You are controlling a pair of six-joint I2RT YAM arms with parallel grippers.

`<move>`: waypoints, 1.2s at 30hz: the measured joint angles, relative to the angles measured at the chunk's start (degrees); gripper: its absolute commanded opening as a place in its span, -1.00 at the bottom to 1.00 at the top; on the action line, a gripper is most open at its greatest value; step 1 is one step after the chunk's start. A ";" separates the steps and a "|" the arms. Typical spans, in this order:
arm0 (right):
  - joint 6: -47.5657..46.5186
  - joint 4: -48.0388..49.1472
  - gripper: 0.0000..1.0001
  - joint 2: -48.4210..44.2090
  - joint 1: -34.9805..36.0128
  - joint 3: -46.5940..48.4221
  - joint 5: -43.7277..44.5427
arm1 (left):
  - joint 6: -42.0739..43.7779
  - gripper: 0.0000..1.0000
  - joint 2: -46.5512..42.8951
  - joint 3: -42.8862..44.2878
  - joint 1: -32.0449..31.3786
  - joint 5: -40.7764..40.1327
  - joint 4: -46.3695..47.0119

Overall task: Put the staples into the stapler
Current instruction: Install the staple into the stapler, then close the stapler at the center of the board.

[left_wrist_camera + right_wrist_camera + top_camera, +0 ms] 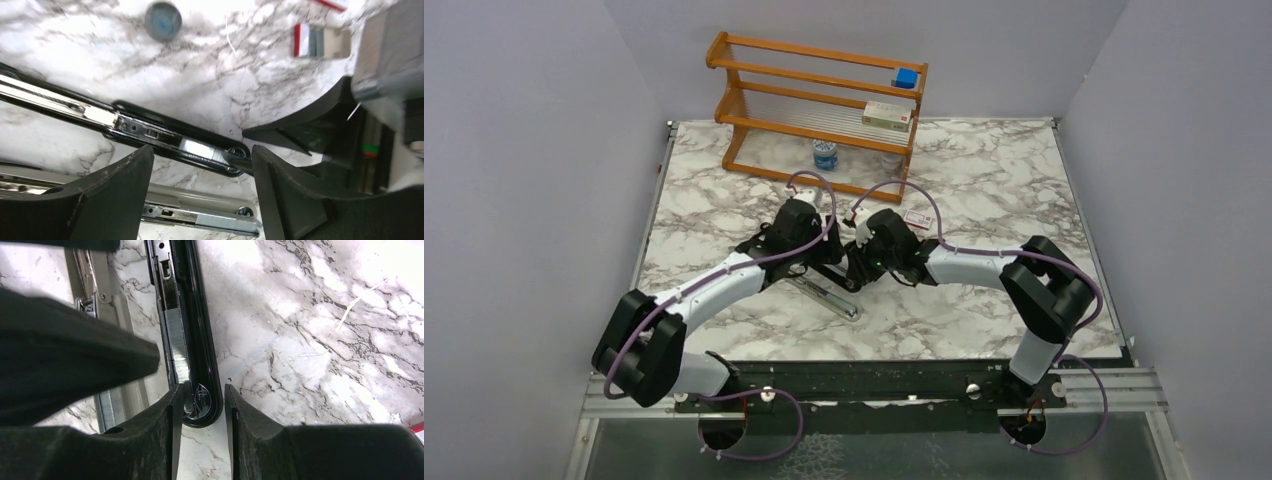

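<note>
The stapler lies opened flat on the marble table between the two arms. Its black bar carries a silvery strip of staples in its channel. A second strip sits at the tip of the grey bar below it. My left gripper hovers open above both bars, touching neither. My right gripper is partly open around the rounded end of the black bar, and the staples lie just beyond its fingertips. One right finger shows in the left wrist view.
A small red-and-white staple box lies open on the table behind the grippers. A wooden rack at the back holds a blue cube and a carton. A blue jar stands under it.
</note>
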 measured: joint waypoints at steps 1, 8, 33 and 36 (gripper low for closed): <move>-0.02 -0.15 -0.24 -0.20 0.00 0.07 0.02 | 0.11 0.51 -0.96 0.28 0.28 -0.09 0.09; -0.81 -2.03 -0.21 -2.38 0.00 1.90 1.16 | 1.70 0.52 -4.09 0.76 9.57 -0.26 0.55; -12.52 7.61 0.07 -1.29 -0.07 -6.51 -4.83 | 2.47 0.76 12.13 13.11 29.55 5.44 -1.60; -12.70 10.03 -0.04 -1.31 -0.07 -7.41 -4.83 | 1.03 0.77 13.22 13.44 29.53 6.60 -1.53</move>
